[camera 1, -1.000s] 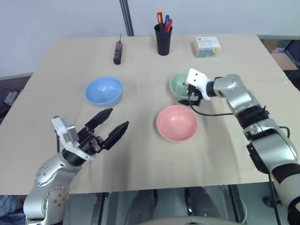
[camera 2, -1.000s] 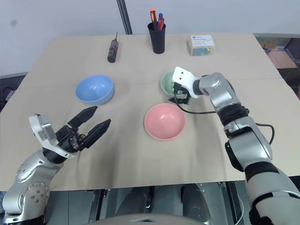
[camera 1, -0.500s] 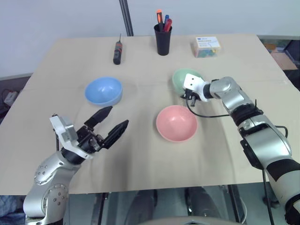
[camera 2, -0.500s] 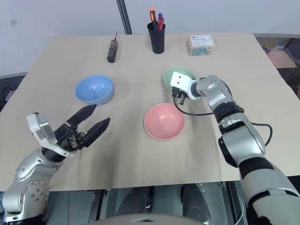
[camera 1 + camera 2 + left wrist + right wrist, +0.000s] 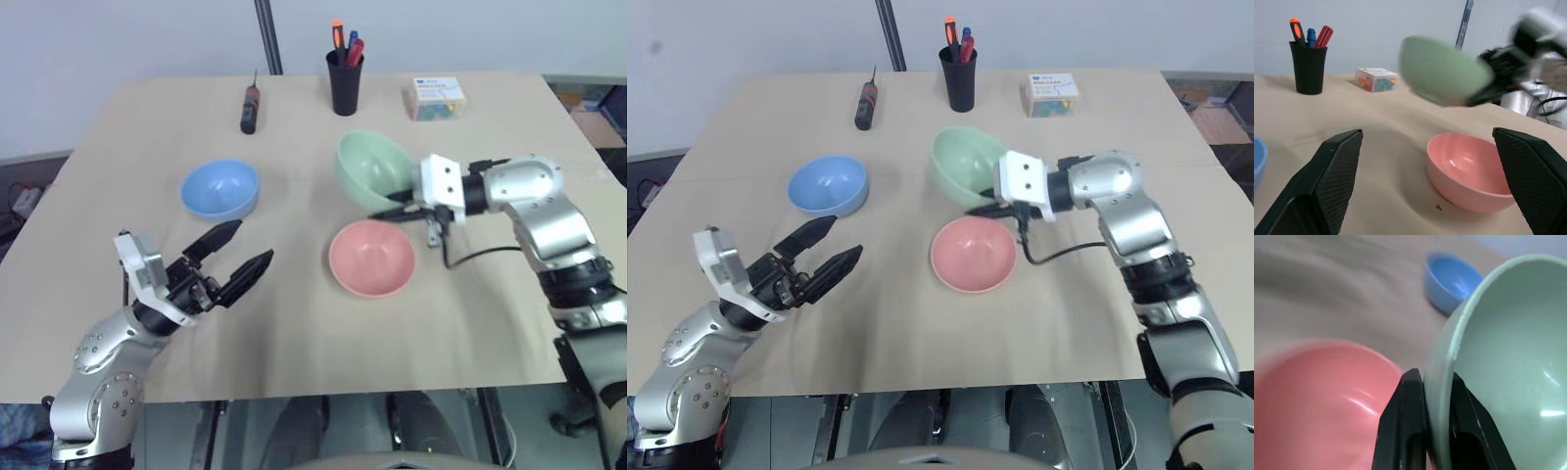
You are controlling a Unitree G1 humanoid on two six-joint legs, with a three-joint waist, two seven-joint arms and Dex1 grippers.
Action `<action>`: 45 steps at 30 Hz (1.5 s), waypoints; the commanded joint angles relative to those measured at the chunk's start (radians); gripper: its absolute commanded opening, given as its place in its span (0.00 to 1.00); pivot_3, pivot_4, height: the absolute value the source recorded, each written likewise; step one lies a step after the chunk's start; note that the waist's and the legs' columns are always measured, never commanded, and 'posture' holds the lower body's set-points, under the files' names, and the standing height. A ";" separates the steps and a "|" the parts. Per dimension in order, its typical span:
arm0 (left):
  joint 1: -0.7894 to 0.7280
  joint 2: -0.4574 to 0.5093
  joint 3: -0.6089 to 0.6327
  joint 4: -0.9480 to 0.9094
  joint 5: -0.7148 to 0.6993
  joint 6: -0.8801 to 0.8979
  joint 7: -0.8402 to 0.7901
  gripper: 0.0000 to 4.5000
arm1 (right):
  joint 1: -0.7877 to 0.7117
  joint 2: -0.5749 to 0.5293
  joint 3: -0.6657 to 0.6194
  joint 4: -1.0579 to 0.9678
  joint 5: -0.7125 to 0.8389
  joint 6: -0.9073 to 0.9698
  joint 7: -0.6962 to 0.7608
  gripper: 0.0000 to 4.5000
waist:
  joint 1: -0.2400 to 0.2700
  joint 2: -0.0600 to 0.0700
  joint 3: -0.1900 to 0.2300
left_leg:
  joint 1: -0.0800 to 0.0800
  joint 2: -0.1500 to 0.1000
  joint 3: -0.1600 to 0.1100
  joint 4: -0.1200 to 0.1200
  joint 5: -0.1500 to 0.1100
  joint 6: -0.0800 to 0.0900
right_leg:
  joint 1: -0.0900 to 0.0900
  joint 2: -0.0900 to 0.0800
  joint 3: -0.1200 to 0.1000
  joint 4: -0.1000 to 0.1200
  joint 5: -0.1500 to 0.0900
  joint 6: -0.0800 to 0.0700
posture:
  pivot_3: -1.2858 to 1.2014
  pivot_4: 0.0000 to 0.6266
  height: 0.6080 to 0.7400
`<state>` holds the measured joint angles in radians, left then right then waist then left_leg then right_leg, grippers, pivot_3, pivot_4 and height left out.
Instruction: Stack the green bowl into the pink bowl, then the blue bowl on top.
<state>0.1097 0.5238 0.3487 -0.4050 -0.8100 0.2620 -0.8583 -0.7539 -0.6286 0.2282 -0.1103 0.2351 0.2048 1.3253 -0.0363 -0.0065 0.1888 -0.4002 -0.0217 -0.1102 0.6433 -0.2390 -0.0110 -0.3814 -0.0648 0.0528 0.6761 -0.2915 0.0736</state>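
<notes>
Green bowl is held tilted above the table, pinched at its rim by the right gripper, just behind the pink bowl. Left gripper is spread wide, well apart from the blue bowl.

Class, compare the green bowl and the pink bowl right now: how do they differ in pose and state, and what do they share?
The green bowl hangs tilted in the air, above the table; the pink bowl sits upright on it. The right gripper pinches the green bowl's rim; nothing touches the pink bowl. Both are small, round, plain, empty bowls that look alike in shape.
</notes>
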 commanded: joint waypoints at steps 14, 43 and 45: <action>-0.086 0.024 -0.022 0.068 0.006 0.024 -0.067 1.00 | 0.119 -0.101 -0.005 -0.344 0.080 0.170 -0.064 0.73 | 0.000 0.000 0.000 | 0.001 0.000 0.000 0.000 0.000 0.000 | 0.001 0.000 0.000 0.000 0.000 0.000 | 0.52 0.24 1.00; -0.521 0.184 -0.134 0.525 0.383 0.076 0.105 1.00 | 0.303 -0.106 -0.433 -0.121 0.406 0.208 -0.120 0.99 | -0.004 -0.001 0.000 | 0.001 -0.002 0.005 0.000 0.000 0.000 | 0.001 0.001 0.000 0.000 0.000 0.000 | 0.52 0.24 1.00; -0.557 0.192 -0.146 0.579 0.406 0.073 0.091 1.00 | 0.299 -0.108 -0.424 -0.131 0.406 0.211 -0.124 0.99 | -0.002 -0.001 0.000 | 0.000 -0.003 0.004 0.001 0.000 0.000 | 0.001 0.001 0.000 0.000 0.000 0.000 | 0.52 0.24 1.00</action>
<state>-0.4140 0.6899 0.1992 0.1471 -0.4237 0.3579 -0.7484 -0.4417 -0.7255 -0.1916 -0.1964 0.6246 0.4297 1.1995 -0.0385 -0.0073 0.1891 -0.4002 -0.0244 -0.1060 0.6440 -0.2389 -0.0111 -0.3807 -0.0639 0.0521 0.6763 -0.2915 0.0739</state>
